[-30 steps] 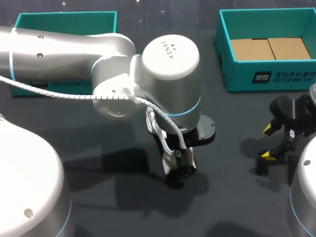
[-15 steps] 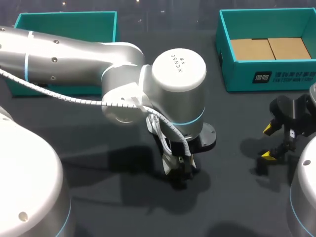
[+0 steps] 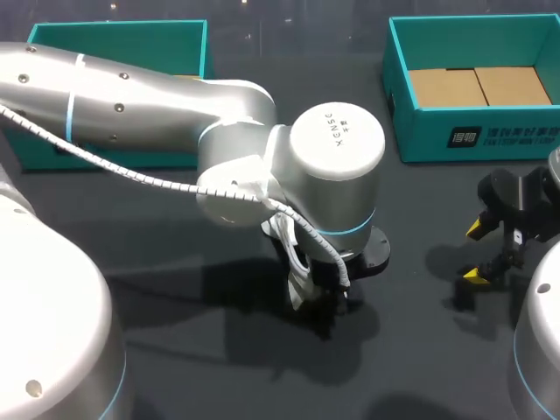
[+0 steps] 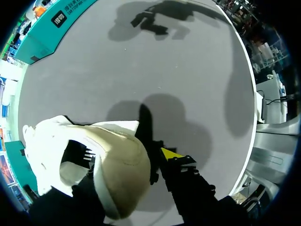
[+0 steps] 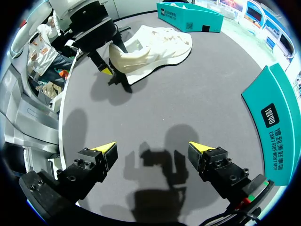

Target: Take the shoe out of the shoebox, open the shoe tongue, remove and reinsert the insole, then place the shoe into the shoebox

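A white shoe (image 5: 157, 44) with a beige heel stands on its sole on the dark table. In the head view my left arm covers nearly all of it, and only a white strip of the shoe (image 3: 297, 287) shows. My left gripper (image 3: 322, 302) stands at the heel. In the left wrist view the left gripper (image 4: 129, 155) has one finger inside the shoe (image 4: 51, 141) and the yellow-tipped finger (image 4: 171, 153) outside against the beige heel, so it is closing on the heel. My right gripper (image 3: 477, 252) hangs open and empty at the table's right; the right gripper (image 5: 151, 149) is far from the shoe.
The teal shoebox (image 3: 398, 96) with a cardboard floor stands at the back right. A second teal box part (image 3: 118, 39) sits at the back left, partly behind my left arm. Bare table lies between the shoe and my right gripper.
My left arm's wrist has come down over the shoe, and its fingers are closing on the heel. The right arm has not moved.
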